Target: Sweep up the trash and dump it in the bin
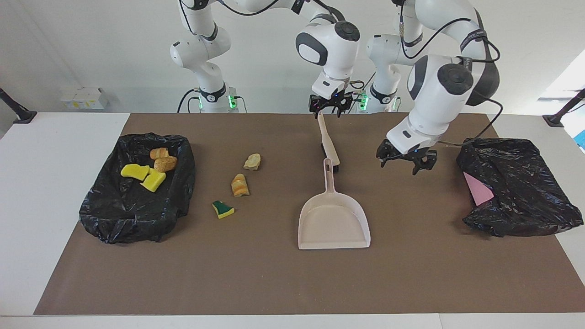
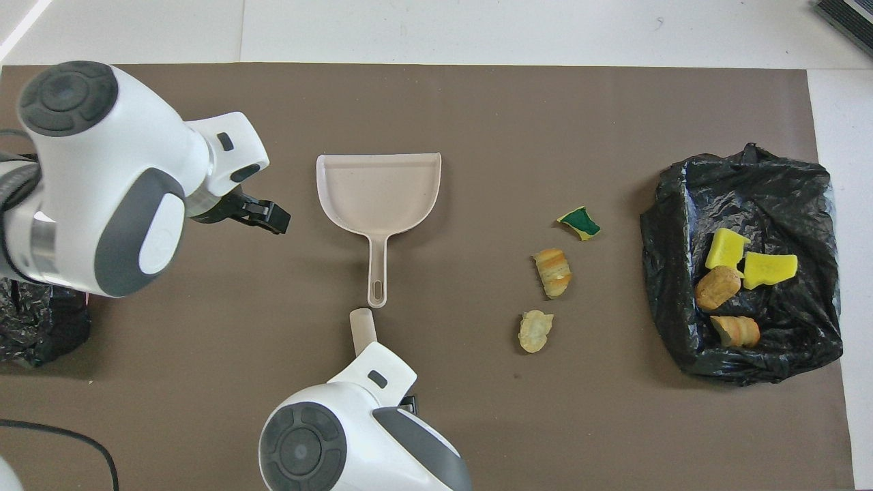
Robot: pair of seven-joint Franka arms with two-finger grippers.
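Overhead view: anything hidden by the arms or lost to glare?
Overhead view: no glare; the left arm covers most of the black bag at its end, the right arm all but the tip of the brush handle; dustpan and three loose scraps clear. Facing view: window glare at one edge, soft shadows.

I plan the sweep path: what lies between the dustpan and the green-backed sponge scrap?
Nothing: only bare brown mat separates the dustpan from the green-backed scrap, clearest in the overhead view.

Dustpan [image 1: 333, 221] between two bags [image 1: 137, 192], scraps [image 1: 240, 185] beside.
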